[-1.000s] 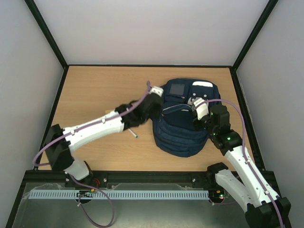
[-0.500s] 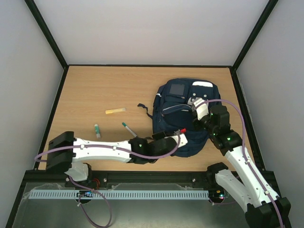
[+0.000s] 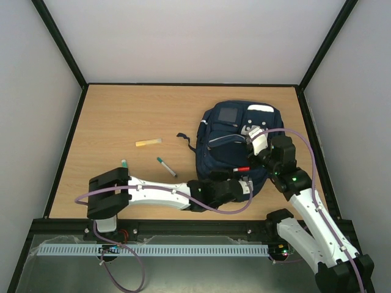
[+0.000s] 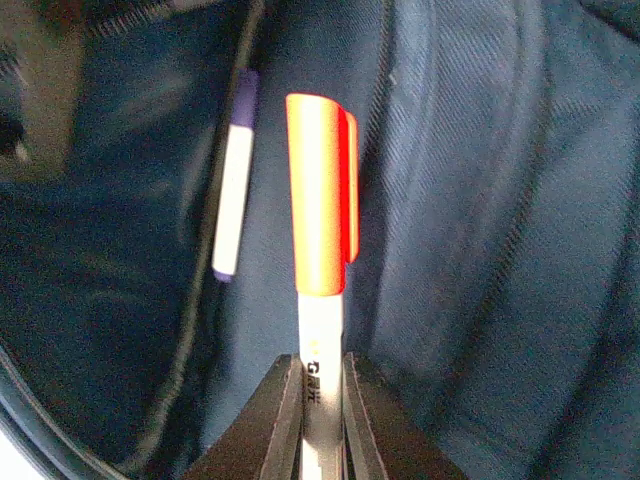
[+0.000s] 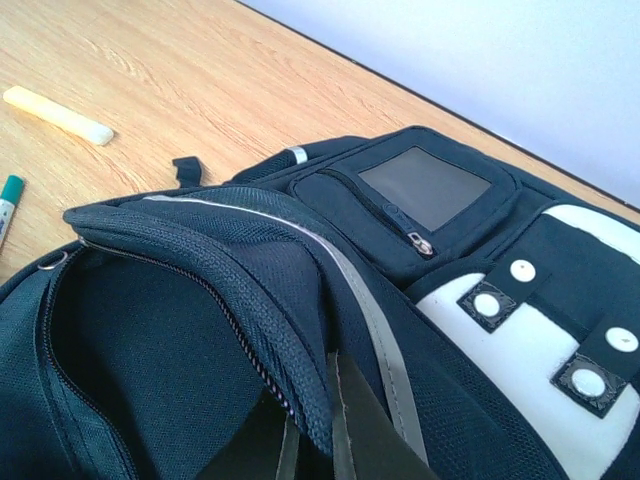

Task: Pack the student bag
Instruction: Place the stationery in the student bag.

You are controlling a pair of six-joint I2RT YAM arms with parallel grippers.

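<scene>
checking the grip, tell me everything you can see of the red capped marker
The marker has a bright red-orange cap with a side clip on a white barrel with dark print; it looks like smooth plastic. The left hand is shut on the barrel below the cap, holding it cap-forward over the navy fabric of the student bag. A white pen with purple ends lies on the bag beside it, not touching.

Bag [image 3: 229, 131] sits right of centre on the table [image 3: 122, 116], toward the back. Left of it on the table: stick [image 3: 148, 143] rearmost, felt-tip [image 3: 165, 166] nearer, tube [image 3: 124, 163] leftmost, beside the left arm. Left gripper [image 4: 320, 385], at the bag's near edge, pinches a marker [image 4: 320, 200] over the opening, with a pen [image 4: 234, 190] inside. Right gripper [image 5: 310, 435] nips the flap [image 5: 250, 270] from the right.
</scene>
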